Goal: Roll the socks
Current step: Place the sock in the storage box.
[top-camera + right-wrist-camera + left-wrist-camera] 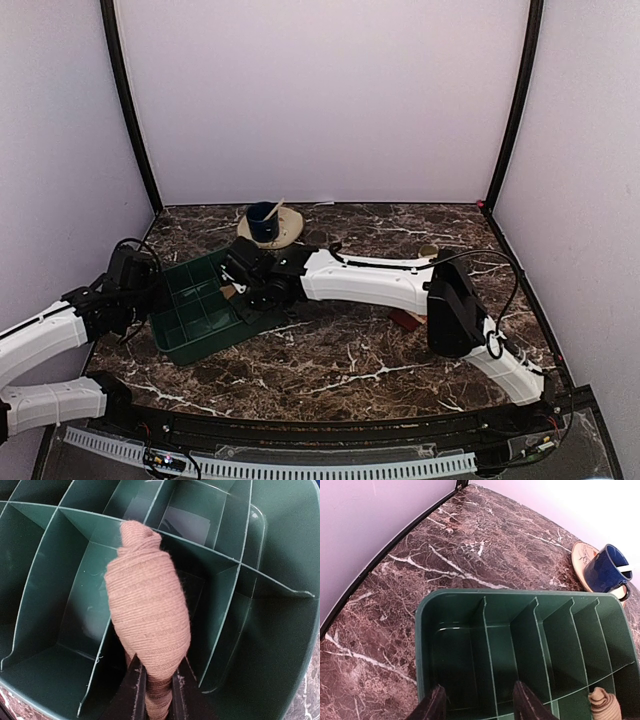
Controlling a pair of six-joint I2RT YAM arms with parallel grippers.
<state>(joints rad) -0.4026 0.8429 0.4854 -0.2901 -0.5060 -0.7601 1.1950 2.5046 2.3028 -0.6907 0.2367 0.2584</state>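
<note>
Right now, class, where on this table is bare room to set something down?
Free: marble table between green tray and near edge, and the far-left corner. Crowded: at the tray, where the right gripper holds the tan sock.

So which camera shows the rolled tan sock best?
Right wrist: the rolled tan sock fills the frame, pinched at its base by the right tool over the green tray. Left wrist catches only its tip at the bottom edge; the top view mostly hides it under the right arm.

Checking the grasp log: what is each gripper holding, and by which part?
Right gripper: rolled tan sock, pinched at its lower end. Left gripper: nothing, open.
</note>
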